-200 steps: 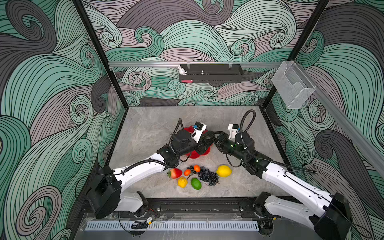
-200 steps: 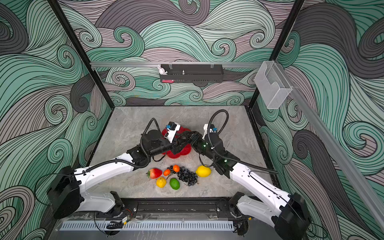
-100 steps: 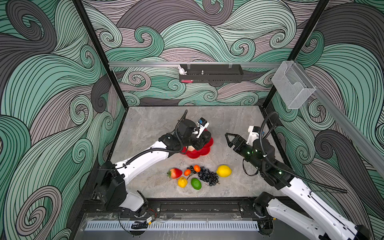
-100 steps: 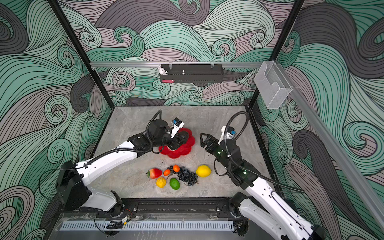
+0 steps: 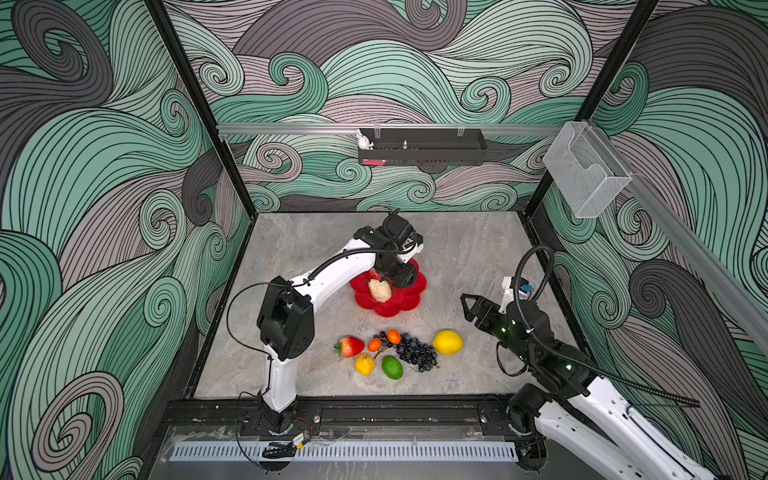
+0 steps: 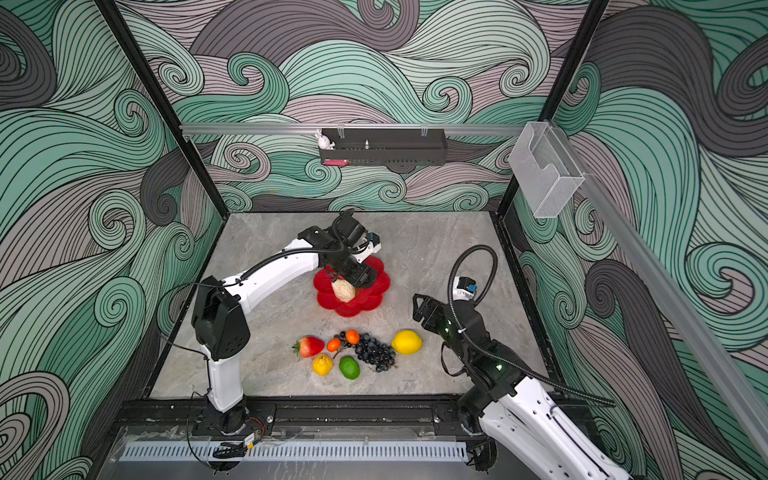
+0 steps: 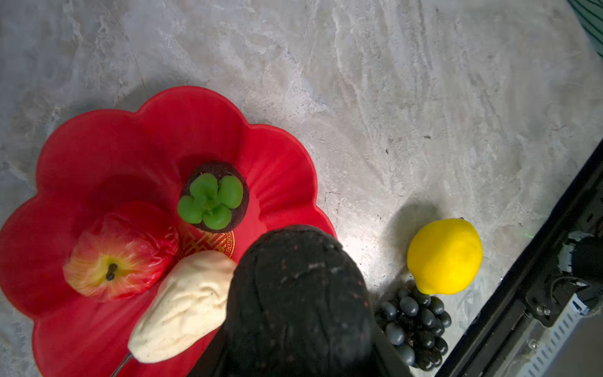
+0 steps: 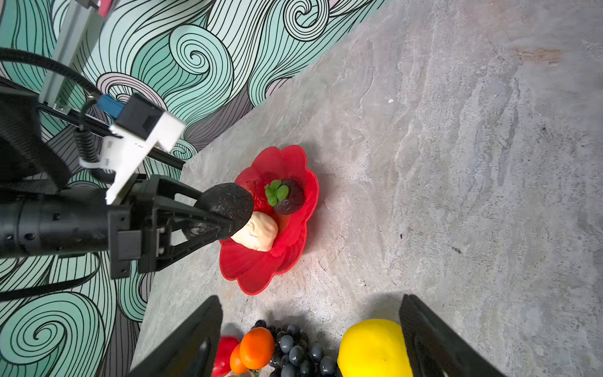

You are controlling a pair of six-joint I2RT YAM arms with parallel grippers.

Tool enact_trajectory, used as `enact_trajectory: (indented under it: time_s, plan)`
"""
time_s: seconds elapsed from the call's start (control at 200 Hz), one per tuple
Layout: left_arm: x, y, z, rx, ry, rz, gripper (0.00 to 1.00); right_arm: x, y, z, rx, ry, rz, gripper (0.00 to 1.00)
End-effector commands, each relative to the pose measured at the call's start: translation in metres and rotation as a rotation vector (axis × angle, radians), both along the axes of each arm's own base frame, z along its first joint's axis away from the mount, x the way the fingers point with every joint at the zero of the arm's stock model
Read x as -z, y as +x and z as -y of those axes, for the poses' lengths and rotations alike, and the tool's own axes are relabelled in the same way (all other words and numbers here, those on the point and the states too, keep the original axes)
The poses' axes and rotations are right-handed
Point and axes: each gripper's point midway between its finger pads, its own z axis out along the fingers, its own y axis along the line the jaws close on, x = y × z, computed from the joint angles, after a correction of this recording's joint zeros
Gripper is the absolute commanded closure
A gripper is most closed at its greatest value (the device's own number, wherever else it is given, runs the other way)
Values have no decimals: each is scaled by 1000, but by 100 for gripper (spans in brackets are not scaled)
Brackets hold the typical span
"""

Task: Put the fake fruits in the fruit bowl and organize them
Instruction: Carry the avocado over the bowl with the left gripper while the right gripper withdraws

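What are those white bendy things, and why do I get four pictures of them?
They are two robot arms, a left arm and a right arm. Two pictures look down on the whole grey table. The other two come from little cameras on the arms' wrists.

The left arm's fingers hold a dark bumpy oval fruit over the red flower-shaped plastic bowl. Inside lie a cream lumpy fruit, a red-and-yellow apple and a dark round fruit with green leaves.

The right arm's fingers are open and empty.

On the table wait a yellow lemon, dark grapes, a red strawberry, a green lime, two small orange fruits and a small yellow fruit.
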Motion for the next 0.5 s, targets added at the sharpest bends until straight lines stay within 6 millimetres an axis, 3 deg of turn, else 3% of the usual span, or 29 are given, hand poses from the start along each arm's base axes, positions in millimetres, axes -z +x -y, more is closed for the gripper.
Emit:
enact_trajectory:
  time_s: [0.0,0.265,0.495]
  plan:
    - [15,-13,-11,-7,69,-120,55,5,-1,6,14,-23,-7,14]
    - [44,-6,-9,2,149,-188,54,10,-1,7,20,-31,-16,14]
    - [58,-4,-7,31,185,-216,54,14,0,7,26,-34,-31,14]
